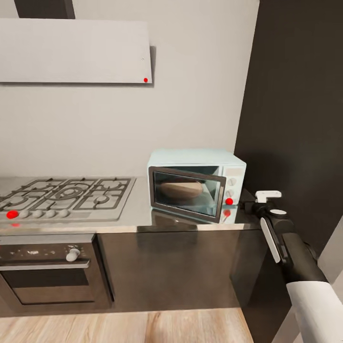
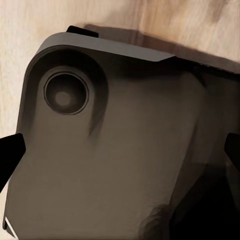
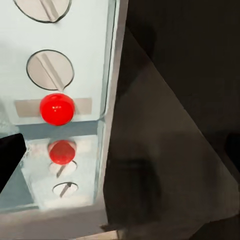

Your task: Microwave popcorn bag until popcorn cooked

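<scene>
The pale blue microwave point(image 1: 195, 183) stands on the glossy grey countertop point(image 1: 138, 216). Its dark-framed glass door hangs a little ajar. Through the glass I make out the tan popcorn bag point(image 1: 180, 189) inside; the popcorn itself is hidden. My right gripper point(image 1: 247, 206) hovers just right of the microwave's lower corner, open and holding nothing. In the right wrist view my right gripper point(image 3: 120, 155) faces the control panel, with a knob point(image 3: 50, 70) and the red button point(image 3: 57, 109) above its mirror image point(image 3: 61, 151). My left gripper point(image 2: 120, 155) is open over the robot's dark base point(image 2: 115, 150).
A gas hob point(image 1: 66, 195) lies left of the microwave, with an oven point(image 1: 47, 271) beneath it. A range hood point(image 1: 76, 50) hangs on the wall. A tall dark cabinet point(image 1: 295, 119) rises close on the right. Wood floor point(image 1: 143, 328) runs along the counter front.
</scene>
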You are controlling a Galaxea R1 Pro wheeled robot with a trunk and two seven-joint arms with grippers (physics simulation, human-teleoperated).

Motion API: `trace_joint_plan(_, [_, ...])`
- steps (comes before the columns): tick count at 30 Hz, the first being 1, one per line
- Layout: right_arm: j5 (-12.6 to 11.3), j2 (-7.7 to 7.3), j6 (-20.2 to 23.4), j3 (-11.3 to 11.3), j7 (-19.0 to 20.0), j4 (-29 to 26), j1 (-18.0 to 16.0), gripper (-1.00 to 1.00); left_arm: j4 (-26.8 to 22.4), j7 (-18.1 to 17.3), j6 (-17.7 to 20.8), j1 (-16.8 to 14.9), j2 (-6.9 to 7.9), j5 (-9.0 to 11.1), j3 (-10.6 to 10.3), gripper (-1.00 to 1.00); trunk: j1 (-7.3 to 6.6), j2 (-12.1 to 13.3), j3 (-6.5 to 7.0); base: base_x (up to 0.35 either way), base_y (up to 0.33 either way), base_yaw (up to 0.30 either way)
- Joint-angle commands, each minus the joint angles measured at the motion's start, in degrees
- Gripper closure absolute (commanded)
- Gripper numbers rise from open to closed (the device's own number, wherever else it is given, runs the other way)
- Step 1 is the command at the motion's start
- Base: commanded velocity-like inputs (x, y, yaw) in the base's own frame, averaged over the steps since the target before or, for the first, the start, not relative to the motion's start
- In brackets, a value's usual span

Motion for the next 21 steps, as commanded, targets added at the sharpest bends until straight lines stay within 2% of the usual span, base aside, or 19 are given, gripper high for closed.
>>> trace_joint_plan(1, [-0.1,0.12,0.4,-0.3,-0.5,-0.2,0.0,-1.00,0.0,0.0,-0.1,0.0,0.00,0.2,0.0,-1.00,0.00,0.0,-0.06,0.007,0.000,0.000])
trace_joint_plan(4, [-0.1,1.09,0.4,-0.5,-0.1,-0.3,0.0,-1.00,-0.1,0.0,-0.1,0.0,0.15,0.2,-0.1,-1.00,0.00,0.0,-0.06,0.106,0.000,0.000])
trace_joint_plan(9, [-0.1,2.50,0.4,-0.6,0.2,-0.3,0.0,-1.00,-0.1,0.0,-0.1,0.0,0.20,0.2,-0.1,-1.00,0.00,0.0,-0.06,0.276,0.000,0.000])
trace_joint_plan(16, [-0.1,2.47,0.4,-0.6,0.9,-0.3,0.0,-1.00,-0.1,0.0,-0.1,0.0,0.20,0.2,-0.1,-1.00,0.00,0.0,-0.06,0.286,0.000,0.000])
trace_joint_plan(21, [0.5,1.87,0.5,-0.7,2.6,-0.3,0.0,-1.00,-0.1,0.0,-0.1,0.0,0.20,0.2,0.0,-1.00,0.00,0.0,-0.06,0.056,0.000,0.000])
